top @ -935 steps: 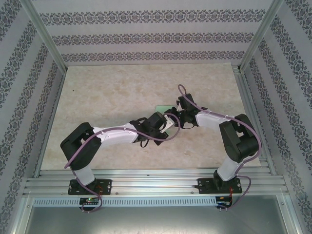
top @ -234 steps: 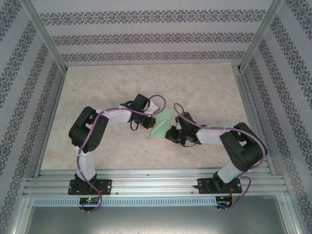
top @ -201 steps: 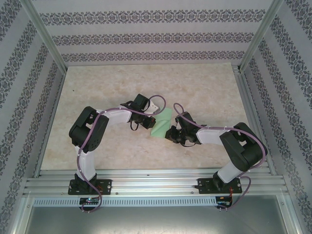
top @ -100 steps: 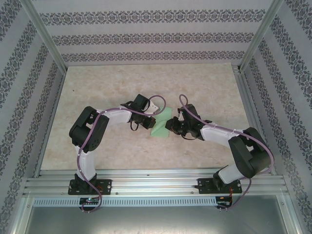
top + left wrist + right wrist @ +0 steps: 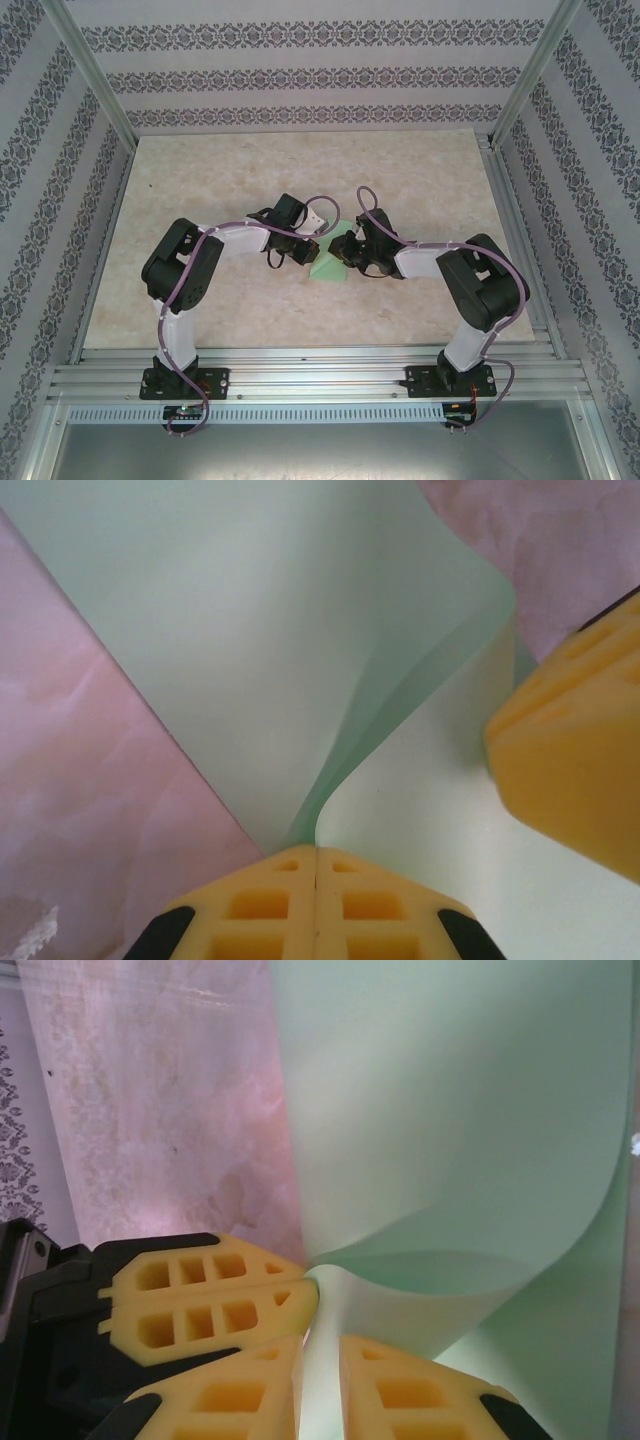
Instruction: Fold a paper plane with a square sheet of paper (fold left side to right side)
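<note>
Pinching square sheet of paper [image 5: 328, 270]: left jaws; right jaws part open, close by.

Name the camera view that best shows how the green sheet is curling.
Left wrist: the square sheet of paper shows its lifted bend close up. Right wrist crops the curl; top external gives a small, partly hidden green patch.

The table [image 5: 200, 180] is a pale beige slab with a marbled pattern. Aluminium rails [image 5: 300, 365] run along its 6 o'clock edge. The square sheet of paper [image 5: 328, 270], mint green, lies just to the 6 o'clock side of the table's centre. Part of the sheet rests flat on the surface, with one straight edge against the marble. The rest curls upward, off the table.
</note>
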